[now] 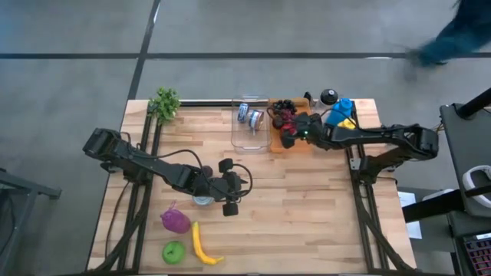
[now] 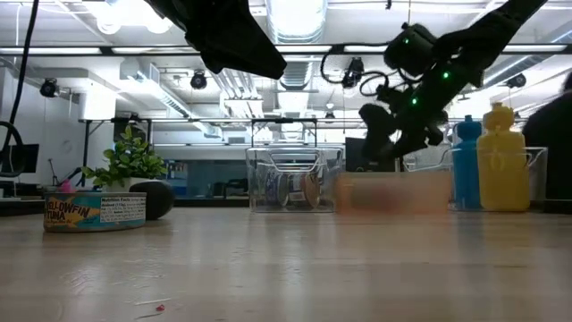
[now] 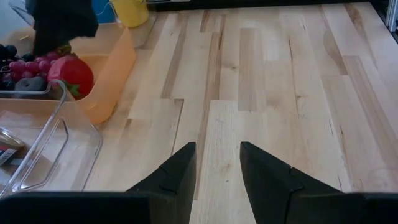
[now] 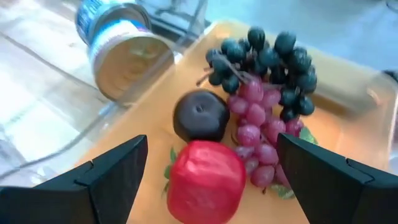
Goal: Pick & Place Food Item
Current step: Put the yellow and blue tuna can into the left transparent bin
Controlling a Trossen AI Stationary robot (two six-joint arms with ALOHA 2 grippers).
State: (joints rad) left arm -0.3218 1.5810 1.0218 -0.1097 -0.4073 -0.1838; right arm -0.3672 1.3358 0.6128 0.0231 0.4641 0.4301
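- Two arms: right gripper (image 4: 208, 168) jaws spread wide over orange tray (image 4: 143, 155), nothing held.
- Red fruit (image 4: 205, 180) lies in tray, betw. fingers; looks like release/placing step.
- Next: prob. lift clear.
- Left gripper (image 3: 217, 168) mid-table, jaws part-open, empty.

Bright even ceiling strip lights, glare off pale tabletop (image 2: 295, 259), soft shadows, blurred orange tray (image 2: 393, 190), right wrist view soft

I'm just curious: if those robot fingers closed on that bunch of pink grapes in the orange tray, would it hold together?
Probably loosely. The pink grapes are many small round beads in a cluster, so the bunch would likely droop and slip. They look glossy, probably light plastic.
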